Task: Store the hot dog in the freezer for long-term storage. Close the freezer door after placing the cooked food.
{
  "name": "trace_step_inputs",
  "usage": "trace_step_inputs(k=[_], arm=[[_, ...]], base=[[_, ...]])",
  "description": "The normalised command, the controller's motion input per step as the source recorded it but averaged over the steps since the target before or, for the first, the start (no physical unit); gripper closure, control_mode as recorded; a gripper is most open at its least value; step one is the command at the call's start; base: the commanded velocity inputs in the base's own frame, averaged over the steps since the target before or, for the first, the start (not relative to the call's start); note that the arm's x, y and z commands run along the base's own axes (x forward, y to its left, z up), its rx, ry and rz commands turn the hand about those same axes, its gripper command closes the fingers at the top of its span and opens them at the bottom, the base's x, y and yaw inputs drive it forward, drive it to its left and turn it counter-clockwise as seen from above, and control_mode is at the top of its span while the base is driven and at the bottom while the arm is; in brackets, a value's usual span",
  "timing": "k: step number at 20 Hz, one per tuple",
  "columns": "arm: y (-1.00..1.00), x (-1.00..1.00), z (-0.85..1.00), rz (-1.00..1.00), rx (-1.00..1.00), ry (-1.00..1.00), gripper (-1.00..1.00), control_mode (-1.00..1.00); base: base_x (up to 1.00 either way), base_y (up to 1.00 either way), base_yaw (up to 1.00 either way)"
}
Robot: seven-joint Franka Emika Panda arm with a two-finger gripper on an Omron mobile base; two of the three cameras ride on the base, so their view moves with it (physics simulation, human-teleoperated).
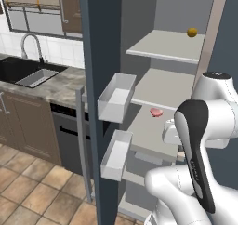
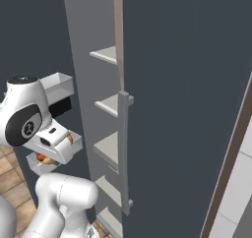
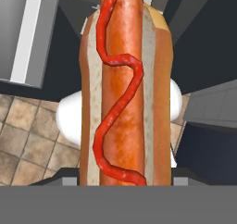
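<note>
The hot dog (image 3: 122,89), a red-orange sausage with a ketchup squiggle in a tan bun, stands lengthwise up the middle of the hand view. My gripper (image 3: 125,181) is shut on its lower end. From the right base view, the hot dog (image 2: 45,159) peeks out under the white hand. The freezer (image 1: 162,82) stands open, showing pale grey shelves. The freezer door (image 1: 100,56) is swung out to the left, white bins (image 1: 116,98) on its inner face. My hand (image 1: 171,132) hovers in front of the lower shelves, between the door's bins and the shelf edges.
A flat pink meat piece (image 1: 156,112) lies on a middle shelf and a small yellow-orange fruit (image 1: 192,32) on an upper one. A closed slate-blue panel (image 2: 187,109) with a grey bar handle (image 2: 125,153) stands right. Counter with sink (image 1: 28,73) lies left of the door.
</note>
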Motion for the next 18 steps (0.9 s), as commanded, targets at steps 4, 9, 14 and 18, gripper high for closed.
trace_step_inputs(k=[4,9,14,18], arm=[[0.00,0.00,0.00,0.00,0.00,0.00,1.00,1.00],[0.00,0.00,0.00,0.00,0.00,0.00,1.00,1.00],[0.00,0.00,0.00,0.00,0.00,0.00,1.00,1.00],[0.00,0.00,0.00,0.00,0.00,0.00,1.00,1.00]], base=[[0.20,0.13,-0.01],[0.20,0.12,-0.01],[0.22,0.13,-0.01],[0.29,0.22,0.00]])
